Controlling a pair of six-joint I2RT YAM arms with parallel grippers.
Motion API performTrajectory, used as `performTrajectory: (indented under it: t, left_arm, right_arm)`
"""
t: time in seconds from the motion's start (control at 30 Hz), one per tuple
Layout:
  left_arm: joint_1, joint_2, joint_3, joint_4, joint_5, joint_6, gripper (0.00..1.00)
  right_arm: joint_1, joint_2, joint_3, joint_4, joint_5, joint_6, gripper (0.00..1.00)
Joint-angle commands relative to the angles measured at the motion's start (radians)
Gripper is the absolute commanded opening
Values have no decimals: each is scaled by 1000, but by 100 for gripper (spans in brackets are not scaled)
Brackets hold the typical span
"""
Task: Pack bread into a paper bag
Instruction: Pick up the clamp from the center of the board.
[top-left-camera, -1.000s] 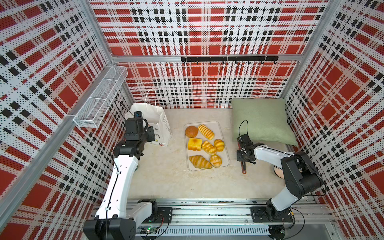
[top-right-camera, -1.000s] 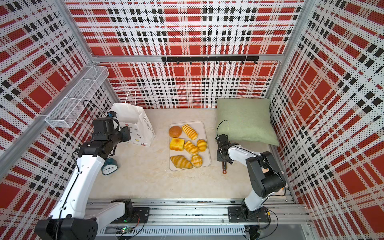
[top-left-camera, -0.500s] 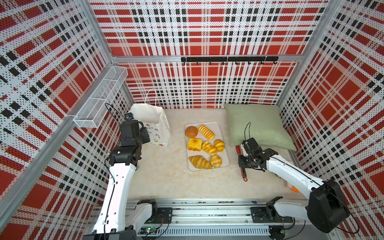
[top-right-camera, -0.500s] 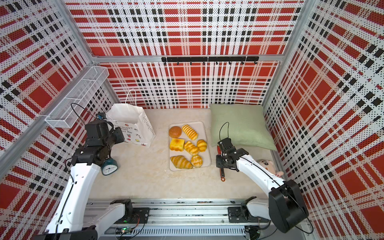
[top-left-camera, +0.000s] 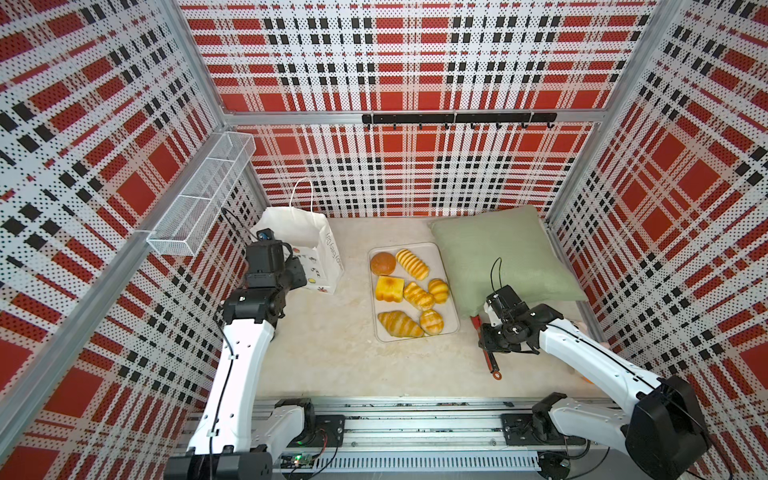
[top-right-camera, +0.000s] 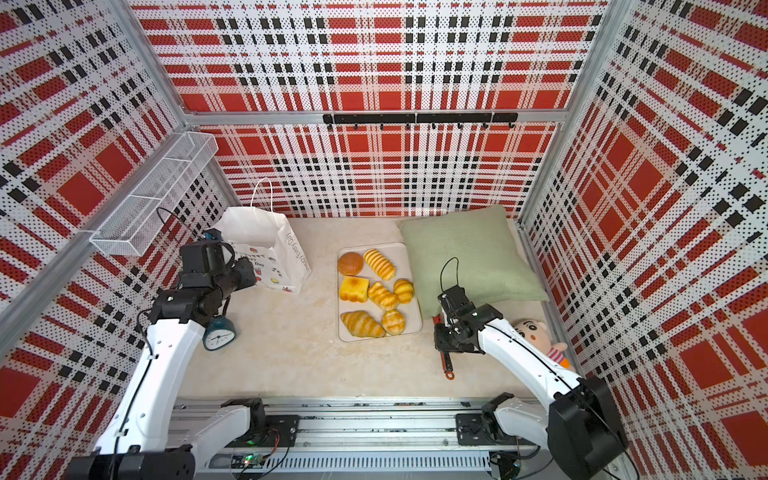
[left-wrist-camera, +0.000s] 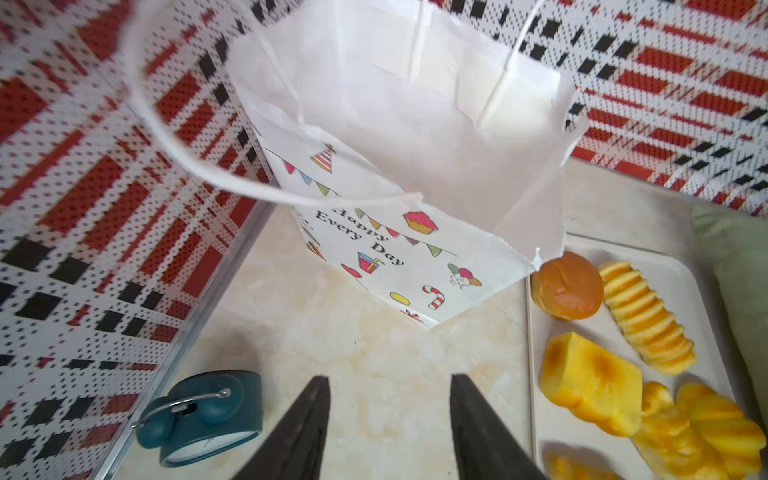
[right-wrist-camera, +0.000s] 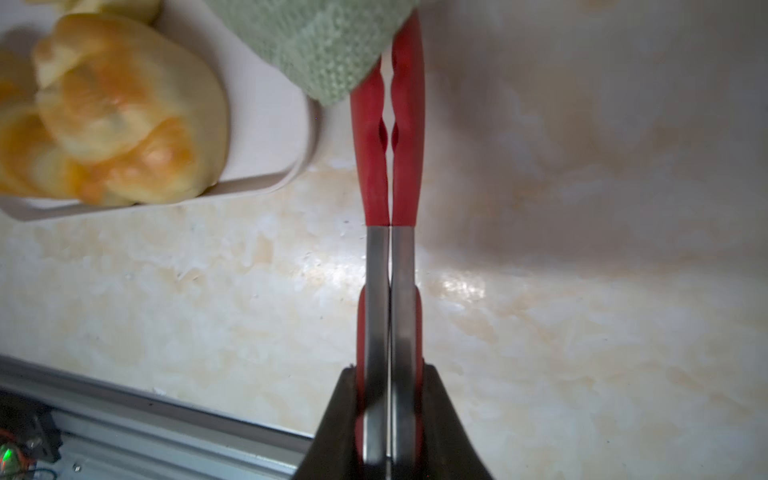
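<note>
Counts:
- The bread (top-left-camera: 417, 296) is seven pieces: a round bun, a square toast, a croissant, a ridged loaf and three striped rolls. All are lying on one pale tray (top-left-camera: 451, 318) mid-table.
- One paper bag (top-left-camera: 320, 266) is standing upright at the back left with its mouth open and two cord handles. It is near the tray but apart from it.
- There is one green cushion (top-left-camera: 498, 257), one pair of tongs (right-wrist-camera: 376, 266), one clock (top-right-camera: 218, 336) and one doll (top-right-camera: 536, 332).

Grippers:
- The left gripper (left-wrist-camera: 388, 428) is hovering in front of the bag, jaws apart and holding nothing.
- The right gripper (right-wrist-camera: 388, 374) is clamping the tongs' steel arms, pressing them together, just right of the tray.

Between views:
- The clock is showing in a top view and the left wrist view. Elsewhere the left arm is covering it.
- The doll is showing plainly in that same top view only.

Hidden or unclear:
- The cushion corner is covering the tongs' red tips.
- The left wrist view is cutting off part of the tray.
- The right wrist view is blurring the rolls.
- I cannot tell whether the tongs are touching the table.
</note>
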Motion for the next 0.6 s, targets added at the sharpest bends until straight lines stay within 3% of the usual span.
performTrajectory:
  t: [0.0, 0.2, 0.43, 0.57]
  left_arm:
    - [-32, -40, 30, -2, -27, 43, 53]
    - [-71, -17, 29, 20, -20, 55, 54]
    - [-68, -17, 20, 29, -24, 67, 54]
    - [-68, -30, 7, 28, -28, 70, 54]
  right_arm:
    - [-37, -18, 65, 81, 136, 83, 0]
    - [-157, 53, 120, 135, 133, 2, 2]
    - [-169, 165, 90, 167, 100, -9, 32]
    - [-168, 183, 28, 194, 72, 7, 41]
